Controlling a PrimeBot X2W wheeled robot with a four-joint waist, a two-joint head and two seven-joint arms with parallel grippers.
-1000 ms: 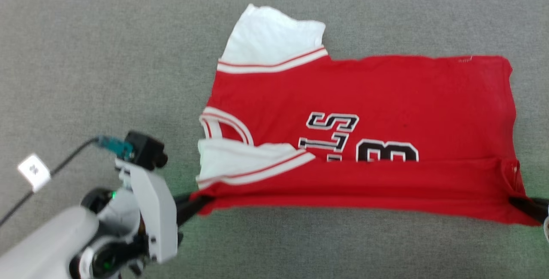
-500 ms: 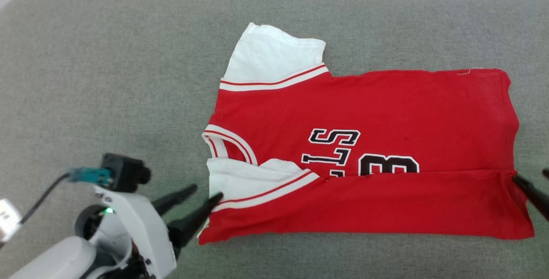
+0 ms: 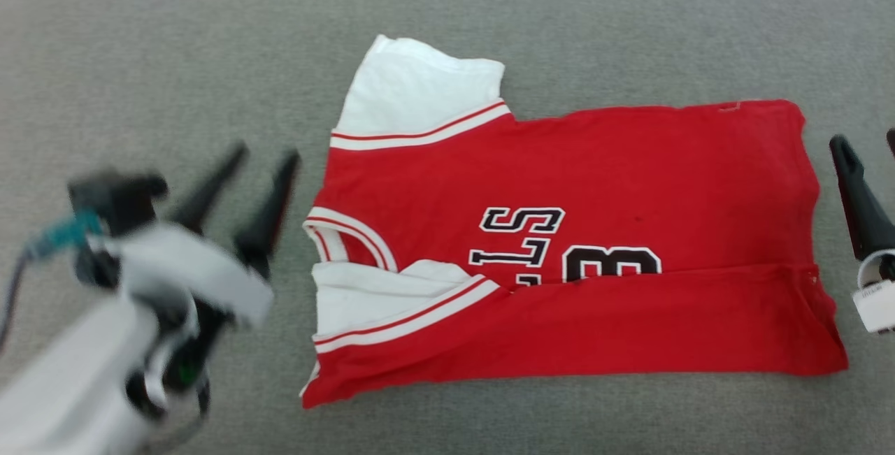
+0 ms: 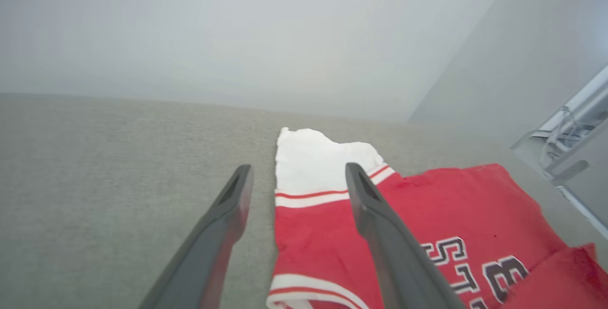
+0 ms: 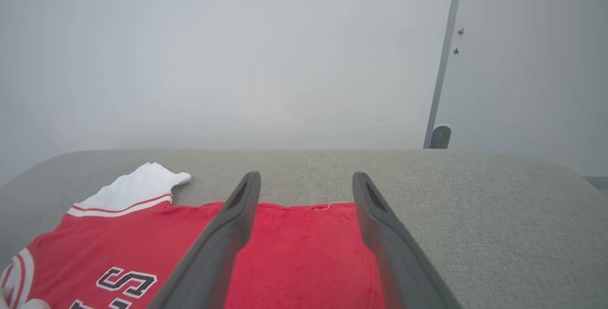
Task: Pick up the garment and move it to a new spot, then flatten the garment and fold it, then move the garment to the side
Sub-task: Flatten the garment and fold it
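On my cushion (image 3: 140, 56), garment (image 3: 629, 161) flat, 6 o'clock edge folded over, left end effector (image 3: 267, 152) spread empty off its 9 o'clock edge, right end effector (image 3: 865, 139) likewise at 3 o'clock

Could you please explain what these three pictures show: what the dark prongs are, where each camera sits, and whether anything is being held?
This is a wheeled robot with two arms, working on folding a shirt. The wide picture comes from a camera on its head, looking down. The other two come from cameras on its wrists, each looking along that arm's own two dark fingers. In the head view the left gripper is beside the shirt's collar end and the right gripper is beside its hem end. Both are open, clear of the cloth, and hold nothing. The garment, a red shirt with white sleeves, lies flat on a grey padded surface. A folded strip along its near edge covers part of the lettering.
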